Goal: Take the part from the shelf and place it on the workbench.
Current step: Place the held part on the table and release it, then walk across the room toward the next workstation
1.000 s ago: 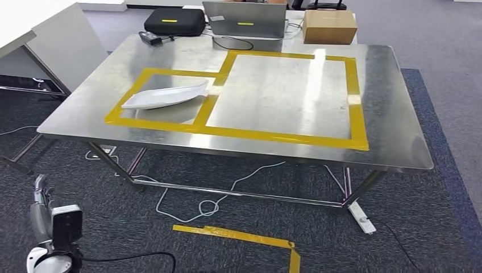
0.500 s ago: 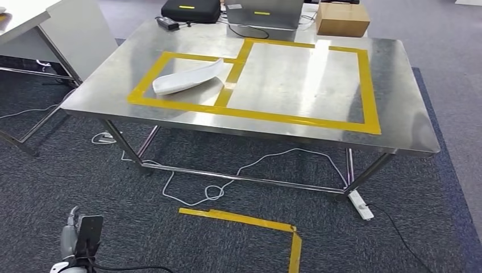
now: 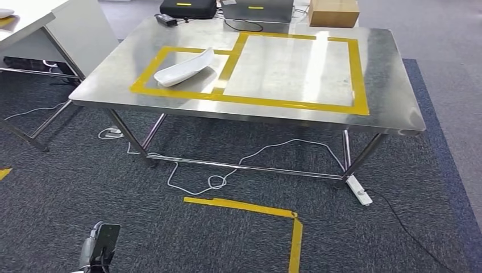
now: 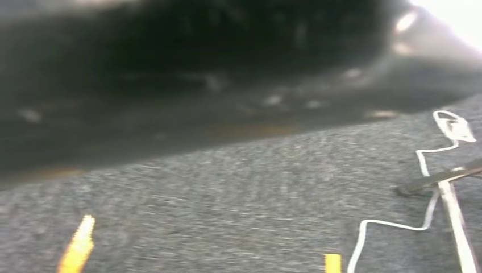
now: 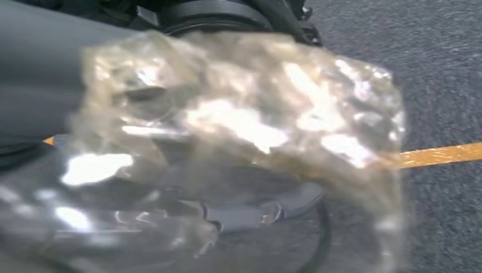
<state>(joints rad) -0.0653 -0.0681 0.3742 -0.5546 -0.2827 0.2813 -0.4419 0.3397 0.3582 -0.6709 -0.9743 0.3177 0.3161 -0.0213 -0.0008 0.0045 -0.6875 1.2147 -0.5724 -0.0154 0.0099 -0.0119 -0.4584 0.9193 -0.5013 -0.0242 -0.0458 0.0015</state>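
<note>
Ahead, a workbench (image 3: 386,96), taped frame (image 3: 250,99) on top. Inside the frame's left compartment, a dish (image 3: 185,68). Along the far edge, left to right: case (image 3: 187,8), laptop (image 3: 257,9), box (image 3: 334,11). Left of the workbench, another table (image 3: 34,25). Under the workbench, a cable (image 3: 250,162); by its right leg, a power strip (image 3: 360,190). Nearer, tape (image 3: 267,219) on the floor.

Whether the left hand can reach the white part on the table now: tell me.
Probably not. The left hand hangs low over the carpet, well short of the table, and the white part lies up on its top.
</note>
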